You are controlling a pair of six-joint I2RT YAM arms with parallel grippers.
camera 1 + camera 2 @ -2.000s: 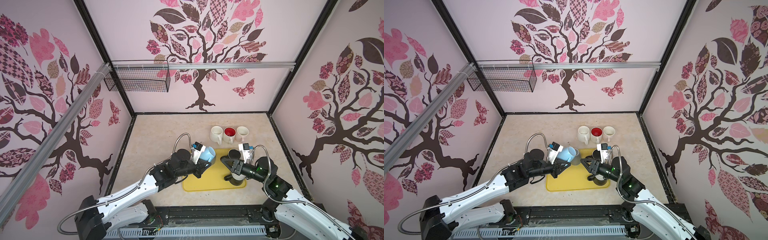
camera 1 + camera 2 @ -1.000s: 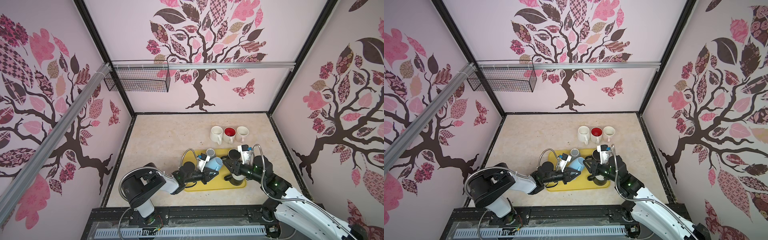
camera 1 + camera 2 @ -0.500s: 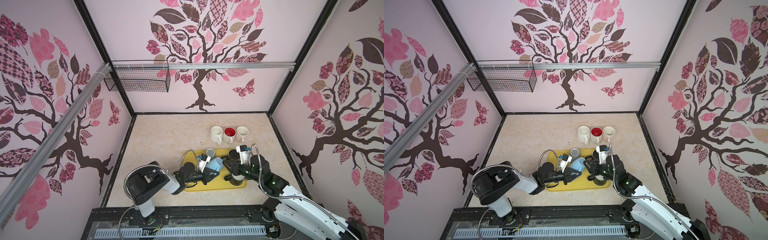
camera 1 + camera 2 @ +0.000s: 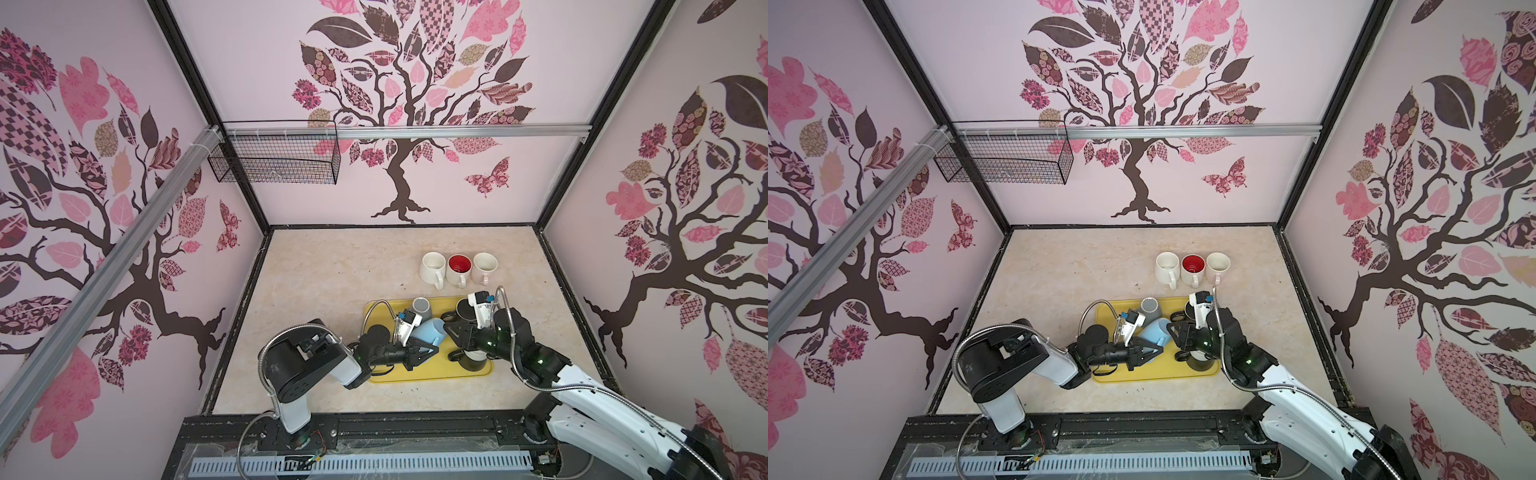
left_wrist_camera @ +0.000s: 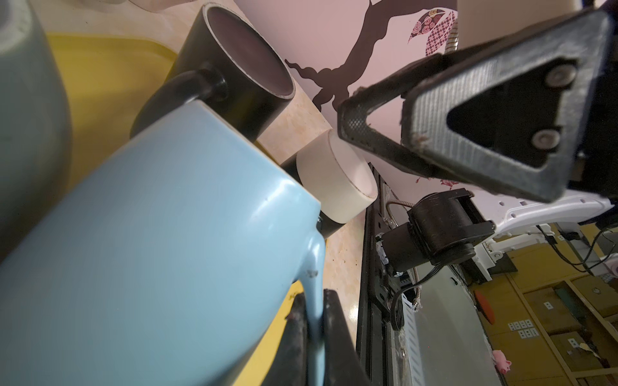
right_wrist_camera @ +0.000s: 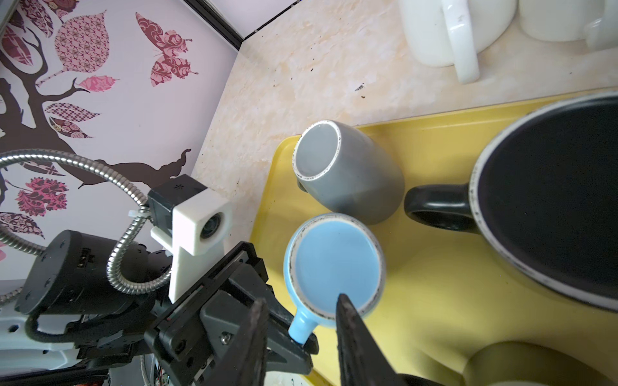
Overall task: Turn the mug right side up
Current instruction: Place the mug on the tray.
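Light-blue ceramic mug [image 4: 428,332], pinched by its handle in the left end effector [image 4: 432,350], has been carried down low over the yellow plastic tray [image 4: 376,309], base still facing the spread, empty right end effector [image 6: 300,298], so the uprighting rotation remains outstanding.

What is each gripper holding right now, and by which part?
Left gripper pinches the blue mug by its handle; right gripper holds nothing.
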